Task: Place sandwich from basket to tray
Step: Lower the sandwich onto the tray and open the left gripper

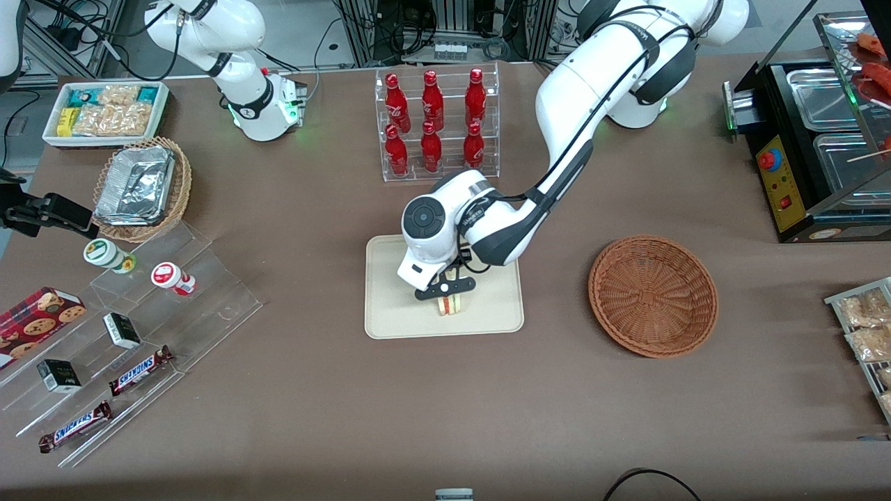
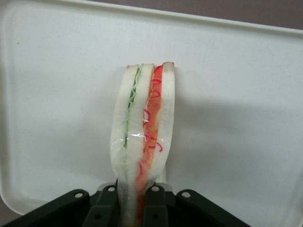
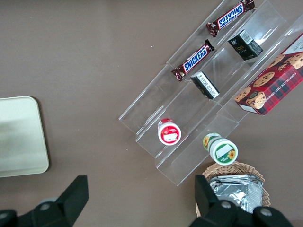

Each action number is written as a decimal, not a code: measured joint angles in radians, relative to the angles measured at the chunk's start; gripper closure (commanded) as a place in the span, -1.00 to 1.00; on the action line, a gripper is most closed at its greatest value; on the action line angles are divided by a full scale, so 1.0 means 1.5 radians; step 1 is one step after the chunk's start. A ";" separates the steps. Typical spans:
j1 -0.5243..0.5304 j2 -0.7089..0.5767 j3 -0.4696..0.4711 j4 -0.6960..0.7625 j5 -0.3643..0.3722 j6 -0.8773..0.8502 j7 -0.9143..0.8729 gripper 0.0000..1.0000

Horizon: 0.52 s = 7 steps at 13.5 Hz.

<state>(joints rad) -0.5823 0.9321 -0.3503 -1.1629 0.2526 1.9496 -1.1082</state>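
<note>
Cream tray point(image 1: 390, 313) w/ sandwich point(image 1: 451, 305) upright, gripper point(image 1: 450, 295) clamped on it.

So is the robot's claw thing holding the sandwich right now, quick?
End effector: closed on the sandwich, holding it upright over the tray.

6 red bottles point(image 1: 435, 122) stand in a clear rack — 2 Snickers bars point(image 1: 141, 369), a cookie box point(image 1: 36, 318) and 2 capped cups point(image 1: 172, 277) sit on acrylic steps point(image 1: 209, 306).
</note>
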 measured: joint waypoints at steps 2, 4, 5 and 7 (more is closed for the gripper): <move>0.000 0.000 0.000 0.007 0.000 0.000 -0.001 -1.00; 0.001 -0.002 0.000 0.018 0.000 -0.001 -0.001 -1.00; 0.001 -0.007 0.000 0.024 0.000 -0.006 -0.001 -1.00; 0.001 -0.031 0.000 0.034 0.000 -0.041 0.009 -1.00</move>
<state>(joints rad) -0.5804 0.8854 -0.3503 -1.1113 0.2526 1.8877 -1.0943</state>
